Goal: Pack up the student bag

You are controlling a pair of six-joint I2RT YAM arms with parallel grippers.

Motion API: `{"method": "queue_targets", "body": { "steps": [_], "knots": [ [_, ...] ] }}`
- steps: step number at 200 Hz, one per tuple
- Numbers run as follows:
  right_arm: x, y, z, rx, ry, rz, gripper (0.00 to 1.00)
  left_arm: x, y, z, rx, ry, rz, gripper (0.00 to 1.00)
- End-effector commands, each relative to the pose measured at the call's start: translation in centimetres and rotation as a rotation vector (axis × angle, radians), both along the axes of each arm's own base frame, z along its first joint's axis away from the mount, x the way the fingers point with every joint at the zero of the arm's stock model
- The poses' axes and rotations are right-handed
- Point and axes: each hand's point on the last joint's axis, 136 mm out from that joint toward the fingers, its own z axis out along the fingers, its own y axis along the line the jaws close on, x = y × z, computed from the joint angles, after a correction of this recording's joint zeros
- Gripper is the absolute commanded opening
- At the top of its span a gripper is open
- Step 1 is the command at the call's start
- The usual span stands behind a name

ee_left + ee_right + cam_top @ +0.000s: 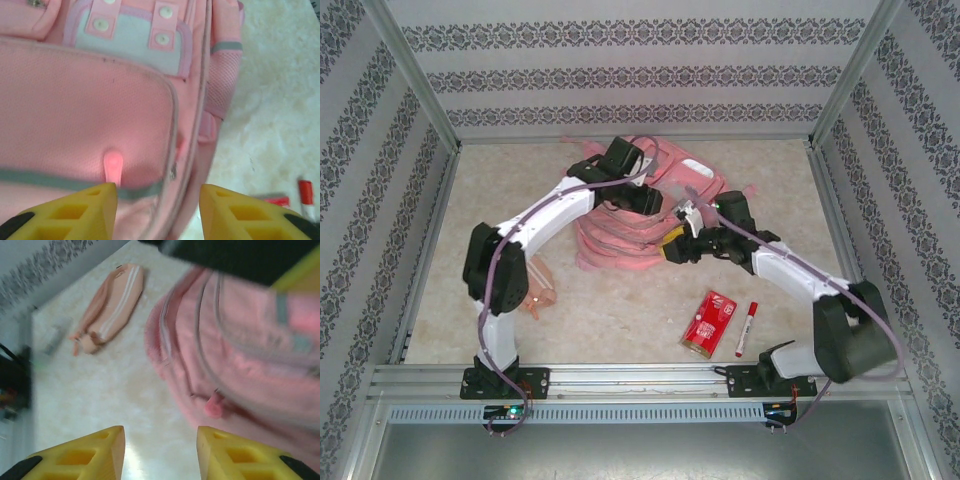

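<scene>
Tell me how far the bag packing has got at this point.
Done: nothing visibly packed; the pencil case, red packet and marker lie on the table outside the student bag. In hand: the left gripper is open over the bag's front pocket, by its zip pull; the right gripper is open beside the bag, holding nothing. Left, likely: opening a pocket and loading all three items.

Striped patterned walls; pale marbled tabletop; aluminium frame.
</scene>
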Motion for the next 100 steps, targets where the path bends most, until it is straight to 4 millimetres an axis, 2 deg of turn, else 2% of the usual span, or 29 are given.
{"method": "queue_targets", "body": {
  "steps": [1, 25, 54, 83, 100],
  "knots": [
    [1.6, -1.2, -0.5, -0.199, -0.47, 0.124, 0.48, -3.9, 1.8, 1.0, -0.066, 0.15, 0.088, 0.47],
    [4.2, -1.3, -1.5, -0.338, -0.671, 0.247, 0.55, -6.7, 2.2, -1.4, -0.144, 0.304, 0.197, 0.47],
    [7.2, -0.9, -1.5, -0.409, -0.725, 0.322, 0.64, -8.6, 2.5, -4.3, -0.205, 0.391, 0.264, 0.47],
    [9.0, -0.2, -3.9, -0.511, -0.726, 0.401, 0.64, -9.0, 3.2, -3.9, -0.206, 0.356, 0.274, 0.48],
    [9.1, 0.9, -5.0, -0.534, -0.718, 0.452, 0.64, -9.1, 3.5, -3.7, -0.209, 0.338, 0.28, 0.49]
  ]
}}
